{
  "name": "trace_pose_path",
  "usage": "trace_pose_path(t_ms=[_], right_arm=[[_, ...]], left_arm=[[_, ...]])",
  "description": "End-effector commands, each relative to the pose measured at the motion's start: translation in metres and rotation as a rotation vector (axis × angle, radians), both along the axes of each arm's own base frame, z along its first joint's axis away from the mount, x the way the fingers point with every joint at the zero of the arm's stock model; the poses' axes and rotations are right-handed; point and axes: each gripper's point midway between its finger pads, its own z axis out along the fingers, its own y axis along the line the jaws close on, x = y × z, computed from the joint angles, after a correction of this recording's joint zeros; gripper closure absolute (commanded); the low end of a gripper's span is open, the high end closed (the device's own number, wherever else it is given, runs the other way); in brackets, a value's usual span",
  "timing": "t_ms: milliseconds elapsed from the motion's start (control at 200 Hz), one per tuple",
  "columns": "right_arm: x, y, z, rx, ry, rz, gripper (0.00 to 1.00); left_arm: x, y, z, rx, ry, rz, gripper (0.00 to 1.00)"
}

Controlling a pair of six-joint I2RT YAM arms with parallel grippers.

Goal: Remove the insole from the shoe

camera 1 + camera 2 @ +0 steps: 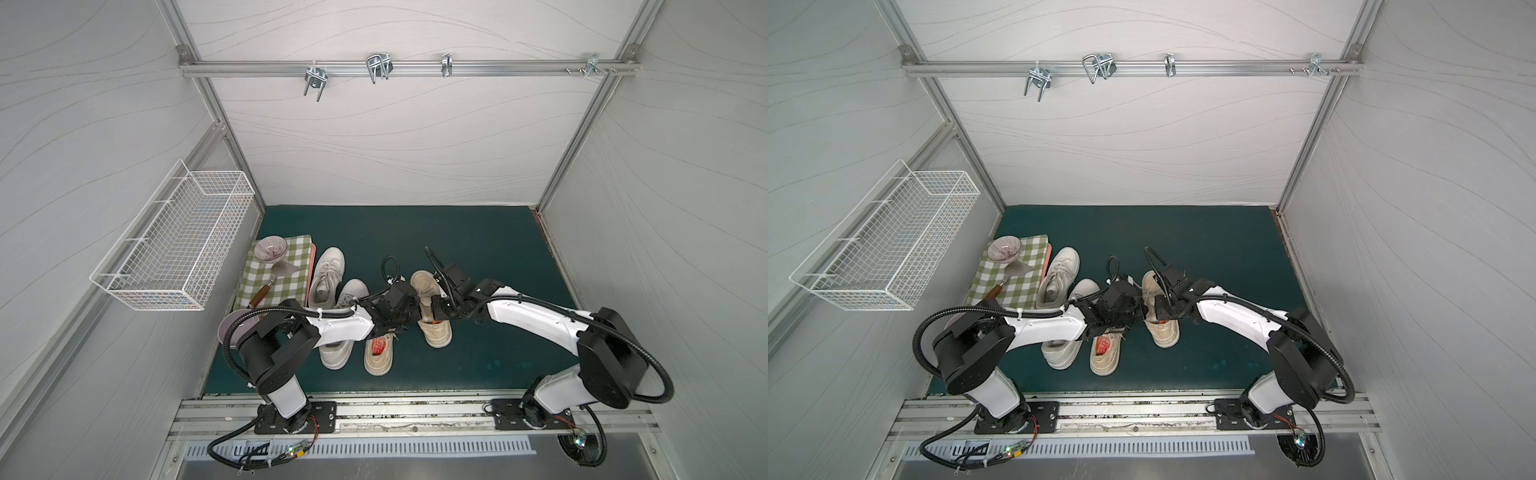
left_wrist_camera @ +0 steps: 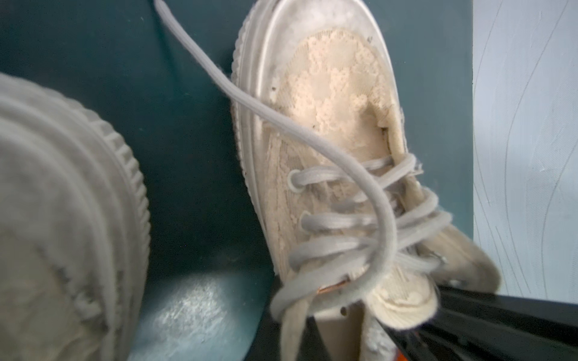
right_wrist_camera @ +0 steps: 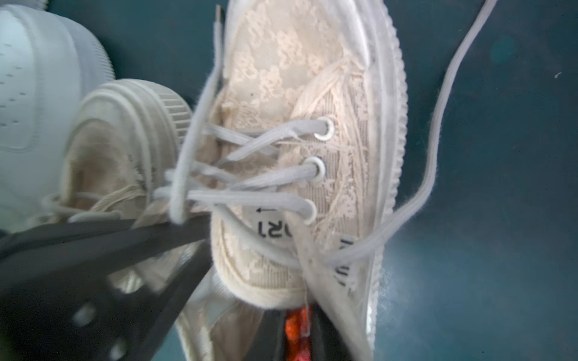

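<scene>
Shoe: The beige lace shoe (image 1: 437,337) lies on the green mat (image 1: 478,249), directly beneath both claws, with its toe stretching out beyond them.
Left claw: I read my left claw (image 3: 200,227) as clenched tight. Its tips are pressed to the rim of the shoe's opening beside the tongue (image 3: 259,275). I cannot tell whether any fabric is caught in it.
Right claw: My right claw (image 3: 297,343) faces the left claw across the shoe and reaches down into the opening. Its black fingers (image 3: 320,342) stand close on either side of an orange strip. The view is blurred there, so I cannot tell if they bite it or only flank it.
Insole: The orange insole (image 3: 297,325) is inside the shoe at the heel end, right between the right claw's fingers and near the left claw's tips.
Lace: A loose pale lace (image 2: 281,115) loops over the upper ahead of the left claw.
Neighbours: A second beige shoe (image 1: 378,358), its red patterned insole (image 1: 377,347) showing, lies just behind the left claw, partly under my left arm (image 1: 332,328). Two white sneakers (image 1: 328,274) sit farther out on that claw's outer side. A checked cloth (image 1: 286,286) with a bowl (image 1: 270,249) is right beside them.
</scene>
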Motion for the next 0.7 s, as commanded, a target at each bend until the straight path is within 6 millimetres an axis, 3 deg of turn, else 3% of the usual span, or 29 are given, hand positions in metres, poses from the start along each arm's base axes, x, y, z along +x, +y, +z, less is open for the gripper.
trace_pose_path(t_ms=[0,220,400,545,695], right_arm=[[-0.002,-0.013,0.021,0.044,-0.013,-0.037,1.00],[0.000,-0.017,0.028,0.141,-0.020,-0.067,1.00],[0.004,-0.010,0.023,0.148,-0.022,-0.062,1.00],[0.010,-0.004,0.016,0.133,-0.029,-0.064,1.00],[0.009,0.006,0.019,0.158,-0.046,-0.047,1.00]], left_arm=[[0.009,0.032,-0.019,0.159,0.009,0.089,1.00],[0.012,0.031,-0.017,0.188,-0.001,0.076,1.00],[0.007,-0.016,-0.004,0.048,-0.018,-0.092,1.00],[-0.005,-0.044,0.000,0.001,0.001,-0.190,0.77],[-0.008,-0.047,-0.014,0.013,0.048,-0.187,0.61]])
